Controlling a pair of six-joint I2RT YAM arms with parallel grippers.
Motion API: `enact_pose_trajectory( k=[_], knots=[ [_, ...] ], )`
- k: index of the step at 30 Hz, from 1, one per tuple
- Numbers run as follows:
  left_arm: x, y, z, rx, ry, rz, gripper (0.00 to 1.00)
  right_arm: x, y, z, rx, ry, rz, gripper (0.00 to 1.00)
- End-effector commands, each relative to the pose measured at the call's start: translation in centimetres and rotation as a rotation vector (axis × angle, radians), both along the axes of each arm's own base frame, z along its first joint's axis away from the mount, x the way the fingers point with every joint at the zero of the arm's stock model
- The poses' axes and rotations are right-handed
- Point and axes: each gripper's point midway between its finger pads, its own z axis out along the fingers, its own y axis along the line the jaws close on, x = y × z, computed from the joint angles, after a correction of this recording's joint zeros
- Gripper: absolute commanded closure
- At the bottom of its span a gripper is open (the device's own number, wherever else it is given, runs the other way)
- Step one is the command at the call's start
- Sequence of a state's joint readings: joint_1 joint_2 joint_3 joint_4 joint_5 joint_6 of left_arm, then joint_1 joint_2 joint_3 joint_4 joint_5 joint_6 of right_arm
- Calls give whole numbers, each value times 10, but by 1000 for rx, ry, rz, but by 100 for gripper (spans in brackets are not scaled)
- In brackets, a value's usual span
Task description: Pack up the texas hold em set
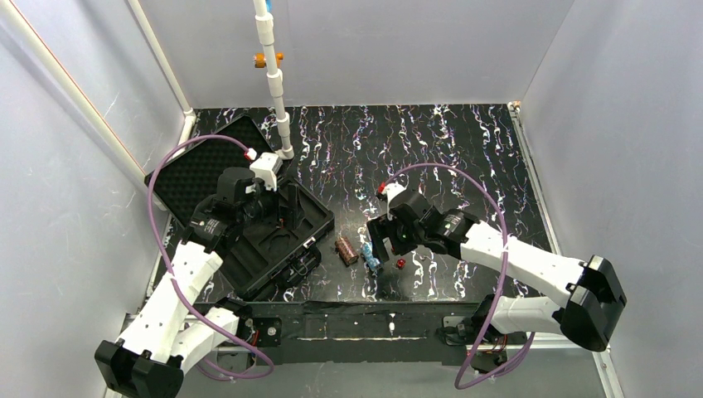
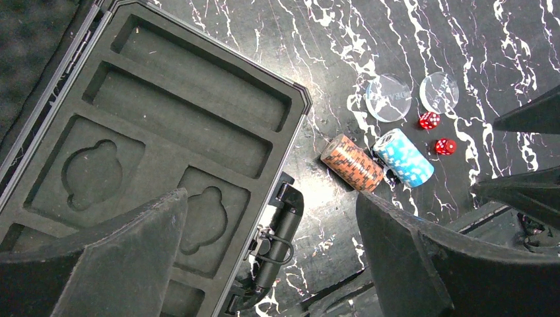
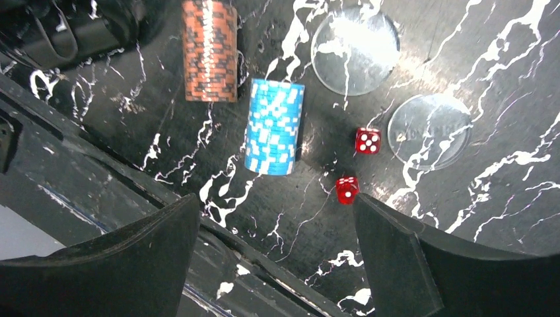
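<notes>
The texas hold em set's black case (image 1: 286,240) lies open at the left, its foam tray (image 2: 165,119) empty and its lid (image 1: 195,166) folded back. To the right of it on the table lie a brown chip stack (image 2: 352,162) (image 3: 209,50) and a blue-white chip stack (image 2: 403,157) (image 3: 275,127), both on their sides. Two red dice (image 3: 368,140) (image 3: 347,189) and two clear discs (image 3: 355,41) (image 3: 429,131) lie beside them. My left gripper (image 2: 271,198) hangs open over the back part of the case's foam tray. My right gripper (image 3: 276,198) is open above the table, near the blue stack, holding nothing.
A white jointed pole (image 1: 273,75) rises at the back by the case lid. White walls close in the black marbled table (image 1: 464,149) on three sides. A raised black strip (image 3: 99,172) runs along the near edge under my right gripper. Purple cables (image 1: 485,199) loop off both wrists.
</notes>
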State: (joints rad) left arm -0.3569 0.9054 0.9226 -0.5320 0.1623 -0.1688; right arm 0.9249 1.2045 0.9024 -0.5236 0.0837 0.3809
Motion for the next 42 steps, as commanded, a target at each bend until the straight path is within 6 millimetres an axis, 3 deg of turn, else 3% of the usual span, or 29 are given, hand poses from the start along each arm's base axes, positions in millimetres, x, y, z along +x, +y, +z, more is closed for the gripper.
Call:
enact_pose_trajectory(
  k=[1, 22, 37, 40, 42],
  knots=[
    [-3, 0, 6, -2, 2, 1, 1, -7, -5, -13, -21, 21, -21, 9],
    [-6, 3, 3, 9, 24, 14, 7, -6, -5, -48, -71, 54, -100, 20],
    [-7, 8, 6, 17, 9, 33, 8, 9, 29, -59, -95, 50, -29, 26],
    [-4, 26, 11, 64, -24, 121, 10, 11, 35, -63, -96, 51, -21, 28],
    [-2, 61, 21, 138, -99, 298, 10, 13, 39, -67, -100, 55, -17, 32]
  ],
)
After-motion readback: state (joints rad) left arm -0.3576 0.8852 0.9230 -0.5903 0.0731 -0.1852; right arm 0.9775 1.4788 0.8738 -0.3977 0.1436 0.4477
